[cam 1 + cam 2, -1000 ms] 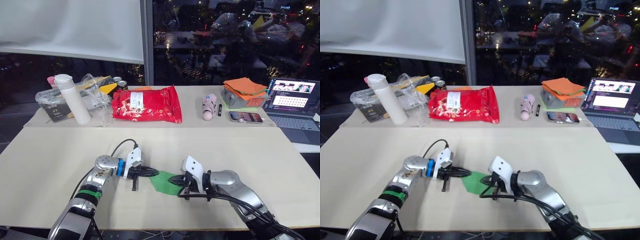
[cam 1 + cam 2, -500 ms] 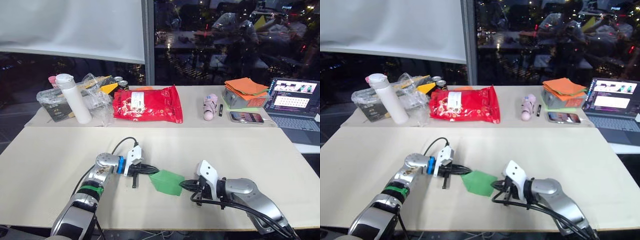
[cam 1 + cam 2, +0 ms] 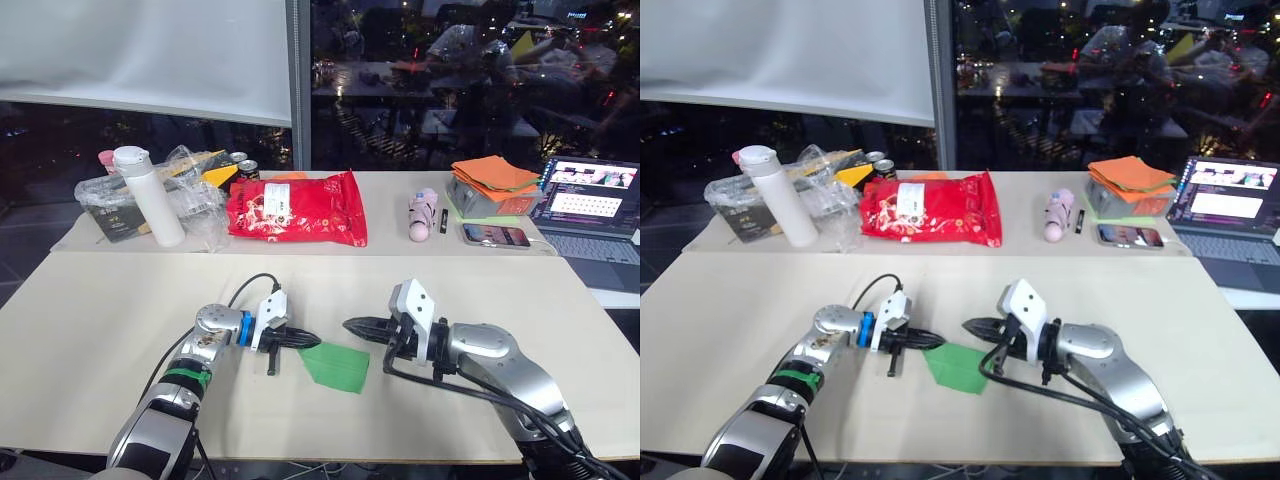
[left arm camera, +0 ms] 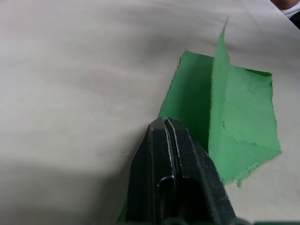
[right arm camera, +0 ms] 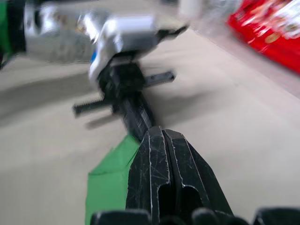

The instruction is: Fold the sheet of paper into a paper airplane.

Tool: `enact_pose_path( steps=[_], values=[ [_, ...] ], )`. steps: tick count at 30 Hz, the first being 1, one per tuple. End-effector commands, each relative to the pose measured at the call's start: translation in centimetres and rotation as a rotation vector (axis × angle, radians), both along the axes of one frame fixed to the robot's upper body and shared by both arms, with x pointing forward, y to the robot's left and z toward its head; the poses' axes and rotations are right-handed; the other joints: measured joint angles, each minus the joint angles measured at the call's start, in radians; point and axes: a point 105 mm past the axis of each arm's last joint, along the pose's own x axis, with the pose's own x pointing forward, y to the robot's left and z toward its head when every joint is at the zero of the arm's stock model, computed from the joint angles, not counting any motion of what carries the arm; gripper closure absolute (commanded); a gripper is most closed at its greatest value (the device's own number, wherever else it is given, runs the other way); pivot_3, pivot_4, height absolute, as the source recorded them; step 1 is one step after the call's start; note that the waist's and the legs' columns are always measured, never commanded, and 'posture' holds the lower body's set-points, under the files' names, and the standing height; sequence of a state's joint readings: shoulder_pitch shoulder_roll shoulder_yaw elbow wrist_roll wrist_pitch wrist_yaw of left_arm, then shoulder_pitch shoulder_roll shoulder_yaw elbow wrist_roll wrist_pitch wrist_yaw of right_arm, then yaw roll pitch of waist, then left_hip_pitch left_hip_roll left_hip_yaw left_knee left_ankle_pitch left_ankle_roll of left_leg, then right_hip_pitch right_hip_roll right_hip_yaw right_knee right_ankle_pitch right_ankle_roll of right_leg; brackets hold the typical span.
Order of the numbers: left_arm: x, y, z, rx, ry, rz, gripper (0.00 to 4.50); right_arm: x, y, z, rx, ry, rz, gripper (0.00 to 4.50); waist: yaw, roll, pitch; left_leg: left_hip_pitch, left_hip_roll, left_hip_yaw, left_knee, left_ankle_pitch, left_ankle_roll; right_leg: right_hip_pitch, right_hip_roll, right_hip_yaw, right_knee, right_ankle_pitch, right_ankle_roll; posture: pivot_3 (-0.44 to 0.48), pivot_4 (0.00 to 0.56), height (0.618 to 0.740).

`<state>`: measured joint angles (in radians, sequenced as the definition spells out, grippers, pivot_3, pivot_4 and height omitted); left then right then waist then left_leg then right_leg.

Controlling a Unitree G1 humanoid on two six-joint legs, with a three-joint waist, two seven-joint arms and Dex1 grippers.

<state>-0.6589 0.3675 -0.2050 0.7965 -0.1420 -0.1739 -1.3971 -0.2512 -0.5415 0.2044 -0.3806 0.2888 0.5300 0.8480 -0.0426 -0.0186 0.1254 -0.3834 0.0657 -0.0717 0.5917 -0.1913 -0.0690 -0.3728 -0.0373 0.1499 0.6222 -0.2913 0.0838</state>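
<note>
The sheet of paper (image 3: pixel 340 368) is a bright green creased wedge lying on the beige table (image 3: pixel 100 320), between my two grippers. One flap stands up along a crease in the left wrist view, where the paper (image 4: pixel 239 122) spreads beyond my fingers. My left gripper (image 3: pixel 312 342) is shut on the paper's left corner, low on the table. My right gripper (image 3: pixel 349 324) is shut with nothing in it. It hovers just above the paper's far edge and points at the left gripper. The right wrist view has the paper (image 5: pixel 110 185) below its shut fingers and the left gripper (image 5: pixel 133 112) ahead.
On the far table stand a white bottle (image 3: pixel 148 195) among plastic bags, a red glossy bag (image 3: pixel 295 207), a pink object (image 3: pixel 420 215), an orange cloth stack (image 3: pixel 490 178), a phone (image 3: pixel 497 235) and an open laptop (image 3: pixel 590 205). The table's front edge runs close below the paper.
My right gripper left the paper's right side, drew back to the right, then rose and swung over the far edge. The left gripper kept its hold.
</note>
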Motion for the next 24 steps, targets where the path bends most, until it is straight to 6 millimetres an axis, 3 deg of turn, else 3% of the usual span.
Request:
enact_pose_path(
  steps=[1,4,11,12,21,23,24],
  values=[
    [-0.2,0.7,-0.3,0.023,0.007,0.011,4.5,-0.1,0.1,0.1,-0.007,-0.026,0.016,4.49,-0.001,0.0,0.0,0.0,0.0,0.0,0.0,0.0,0.0,0.0,0.0,0.0,0.0,0.0,0.0,0.0,0.15,0.725],
    [0.0,1.1,0.6,-0.004,-0.005,0.033,4.5,-0.1,-0.2,0.3,0.002,-0.01,0.02,4.49,-0.006,0.0,0.0,0.0,0.0,0.0,0.0,0.0,0.0,0.0,0.0,0.0,0.001,0.0,0.0,0.0,0.15,0.725],
    [-0.4,2.7,5.2,-0.129,0.037,0.099,4.5,-0.7,-2.2,1.4,0.085,0.139,0.028,4.49,-0.005,-0.001,0.003,0.0,0.0,-0.001,0.0,0.0,0.0,0.0,0.0,0.0,0.001,0.0,0.0,0.0,0.15,0.725],
    [-1.0,3.0,5.5,-0.123,0.054,0.089,3.98,-0.7,-2.5,1.4,0.093,0.151,0.02,3.92,-0.005,-0.001,0.003,-0.001,0.0,-0.001,0.0,0.0,0.0,0.0,0.0,0.0,0.001,0.0,0.0,0.0,0.15,0.725],
    [-2.9,5.4,6.8,-0.094,0.043,0.175,1.03,0.7,-3.8,-0.5,0.068,0.158,-0.048,0.91,-0.006,-0.002,0.005,0.001,0.0,-0.001,0.0,0.0,0.0,0.0,0.0,0.0,0.001,-0.001,-0.002,0.0,0.15,0.725],
    [-2.9,5.8,6.7,-0.085,0.028,0.213,0.42,0.7,-3.7,-0.7,0.088,0.194,-0.036,0.27,-0.006,-0.002,0.005,0.001,0.001,-0.001,0.0,0.0,0.0,0.0,0.0,0.0,0.001,-0.002,-0.003,0.0,0.15,0.725],
    [-3.1,5.8,6.6,-0.085,0.046,0.223,0.03,0.7,-3.7,-1.0,0.087,0.206,-0.029,0.25,-0.005,-0.002,0.005,0.001,0.001,-0.001,0.0,0.0,0.0,0.0,0.0,0.0,0.001,-0.001,-0.002,0.0,0.15,0.725]
  ],
)
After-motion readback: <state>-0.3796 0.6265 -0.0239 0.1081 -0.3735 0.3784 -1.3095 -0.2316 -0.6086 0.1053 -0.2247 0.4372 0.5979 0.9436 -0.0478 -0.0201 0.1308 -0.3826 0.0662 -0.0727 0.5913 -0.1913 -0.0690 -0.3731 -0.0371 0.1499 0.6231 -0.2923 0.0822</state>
